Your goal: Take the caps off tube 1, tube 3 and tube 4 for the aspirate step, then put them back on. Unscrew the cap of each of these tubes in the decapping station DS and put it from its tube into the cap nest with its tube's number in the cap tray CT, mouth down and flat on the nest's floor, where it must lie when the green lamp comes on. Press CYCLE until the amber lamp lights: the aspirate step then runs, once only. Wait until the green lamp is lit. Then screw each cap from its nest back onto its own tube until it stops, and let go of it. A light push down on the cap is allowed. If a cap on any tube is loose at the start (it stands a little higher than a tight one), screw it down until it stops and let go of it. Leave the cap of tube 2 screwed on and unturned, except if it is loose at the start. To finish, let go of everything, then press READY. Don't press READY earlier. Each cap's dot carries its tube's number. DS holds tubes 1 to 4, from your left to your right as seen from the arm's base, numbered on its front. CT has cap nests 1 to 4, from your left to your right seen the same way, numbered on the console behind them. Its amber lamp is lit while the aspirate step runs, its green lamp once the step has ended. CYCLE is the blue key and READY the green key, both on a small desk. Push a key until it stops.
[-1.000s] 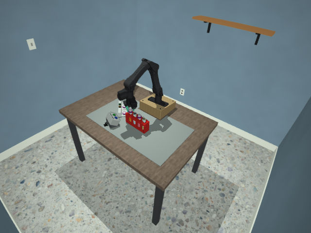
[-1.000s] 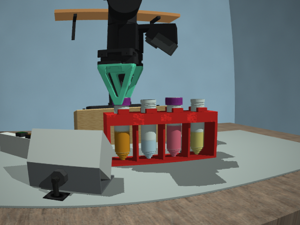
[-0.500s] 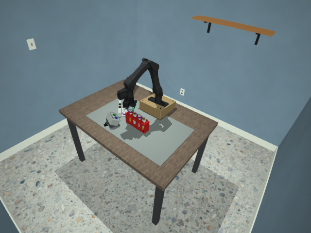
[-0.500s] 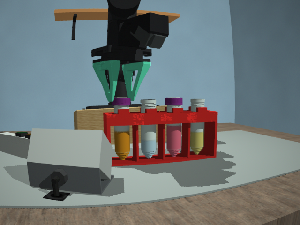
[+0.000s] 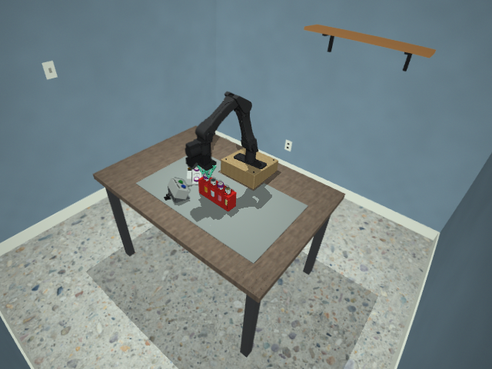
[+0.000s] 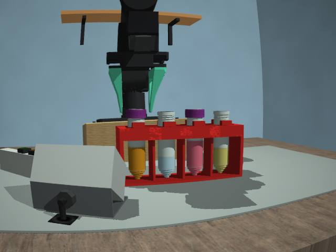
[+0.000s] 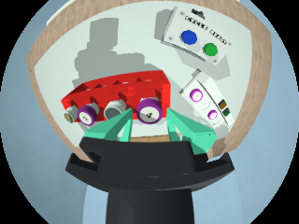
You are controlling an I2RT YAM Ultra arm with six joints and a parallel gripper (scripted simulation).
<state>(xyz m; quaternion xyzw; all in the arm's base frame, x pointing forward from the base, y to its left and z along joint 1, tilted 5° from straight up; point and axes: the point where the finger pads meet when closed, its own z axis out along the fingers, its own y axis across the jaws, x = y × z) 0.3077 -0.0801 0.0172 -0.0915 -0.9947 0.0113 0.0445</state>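
My gripper (image 6: 135,110) hangs half-open, grasping nothing. Its green fingers (image 6: 155,89) straddle the purple cap (image 6: 135,114) on the orange-filled tube (image 6: 136,158) at the red rack's (image 6: 179,133) left end.

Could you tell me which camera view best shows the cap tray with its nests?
The wrist view: the cap tray shows from above, two purple caps in its nests. The top view gives only a small white patch behind the arm; the exterior view shows just its console end.
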